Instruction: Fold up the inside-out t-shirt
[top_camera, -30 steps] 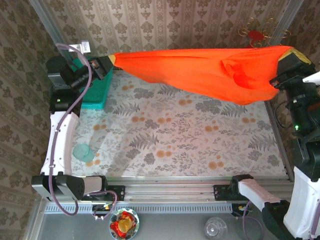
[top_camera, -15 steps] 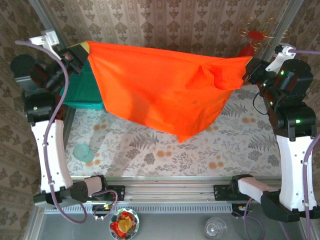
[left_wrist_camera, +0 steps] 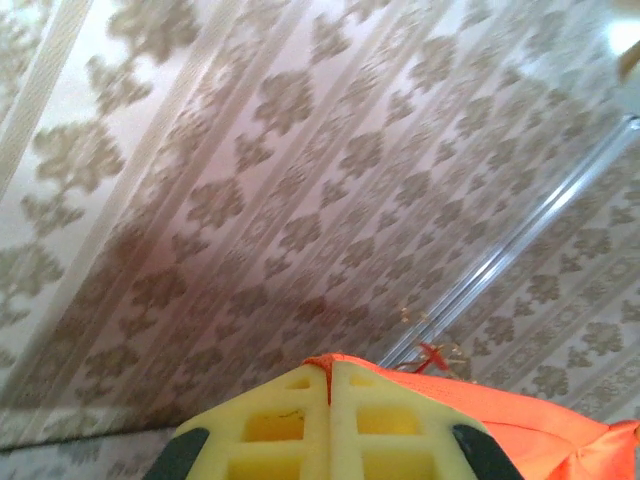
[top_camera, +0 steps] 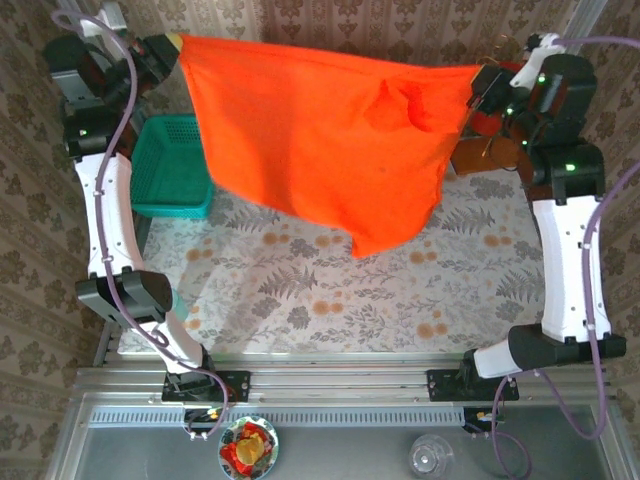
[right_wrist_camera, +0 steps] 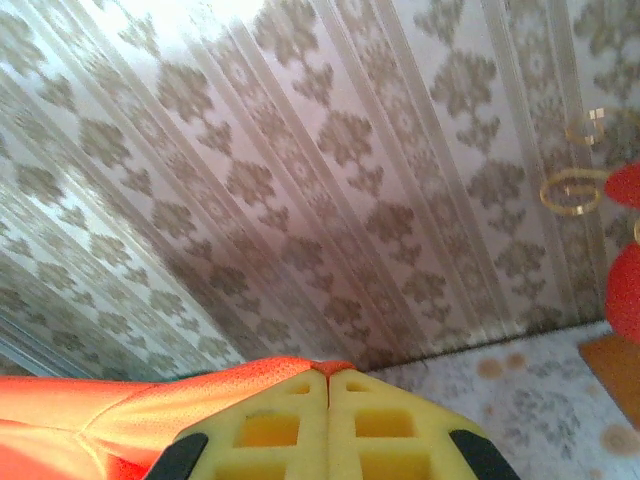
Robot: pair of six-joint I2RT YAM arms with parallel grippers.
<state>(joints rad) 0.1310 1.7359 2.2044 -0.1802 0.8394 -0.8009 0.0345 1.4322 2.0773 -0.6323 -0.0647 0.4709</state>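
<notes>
The orange inside-out t-shirt [top_camera: 320, 140] hangs stretched in the air between both arms, high above the table, its lower edge drooping to a point at the right of centre. My left gripper [top_camera: 178, 44] is shut on its top left corner; in the left wrist view the yellow fingers [left_wrist_camera: 290, 420] meet with orange cloth [left_wrist_camera: 520, 425] pinched between them. My right gripper [top_camera: 478, 78] is shut on the top right corner, with orange cloth [right_wrist_camera: 120, 415] trailing left from its closed yellow fingers [right_wrist_camera: 380, 425].
A teal basket [top_camera: 170, 165] stands at the table's back left. A red ornament on a wooden base [top_camera: 495, 140] sits at the back right, close under my right arm. The floral table [top_camera: 330, 290] lies below the shirt. A candy bowl [top_camera: 248, 448] and a glass [top_camera: 430, 455] sit near the front rail.
My left arm has lifted its corner of the shirt higher, my right arm has lowered its corner, and both have drawn the shirt toward the back wall. Seen from above, it is now spread wide, where a second ago it stretched in a narrow band.
</notes>
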